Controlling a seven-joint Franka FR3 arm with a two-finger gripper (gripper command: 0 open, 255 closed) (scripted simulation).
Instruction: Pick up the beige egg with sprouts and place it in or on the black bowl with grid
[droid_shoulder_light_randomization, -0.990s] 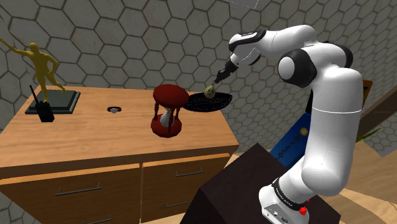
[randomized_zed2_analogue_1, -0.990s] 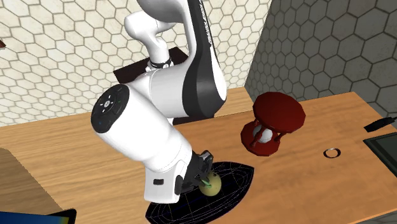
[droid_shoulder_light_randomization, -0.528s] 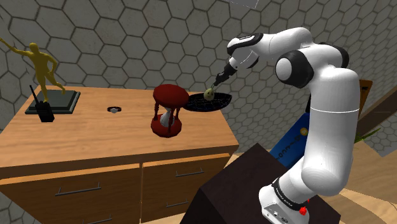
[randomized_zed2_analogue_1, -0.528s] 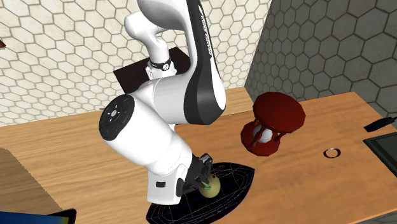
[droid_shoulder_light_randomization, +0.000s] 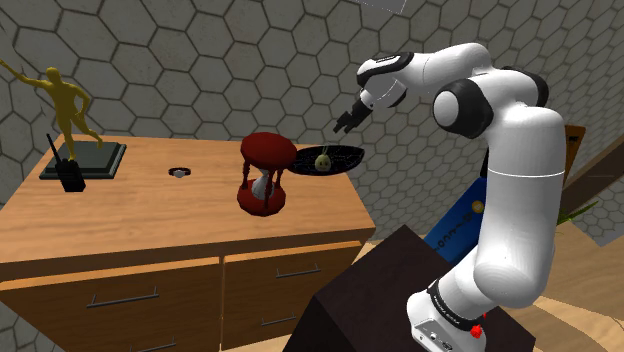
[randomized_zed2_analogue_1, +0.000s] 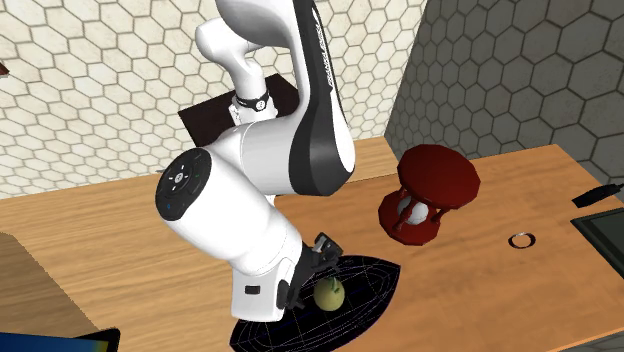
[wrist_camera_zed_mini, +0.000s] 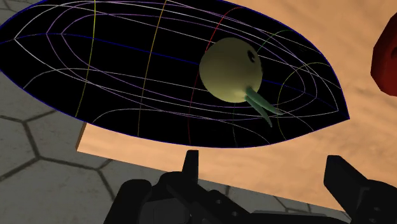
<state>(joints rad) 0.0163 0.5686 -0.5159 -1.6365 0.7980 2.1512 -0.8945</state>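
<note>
The white arm (droid_shoulder_light_randomization: 510, 150) arched forward, its black gripper (droid_shoulder_light_randomization: 344, 124) open just above the black grid-lined bowl (wrist_camera_zed_mini: 95, 63) holding the beige sprouted egg (wrist_camera_zed_mini: 230, 70).

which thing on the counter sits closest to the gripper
The beige egg in the black grid bowl; the red hourglass, ring and gold statue stand farther off.

Franka arm (droid_shoulder_light_randomization: 520, 200): glossy white rounded links, dark grey joint bands and round end caps. Just above the stand (droid_shoulder_light_randomization: 370, 290), a dark box, sits a black collar with small pale markings and a red spot. Farthest from the stand: all-black two-finger gripper (droid_shoulder_light_randomization: 345, 123).
</note>
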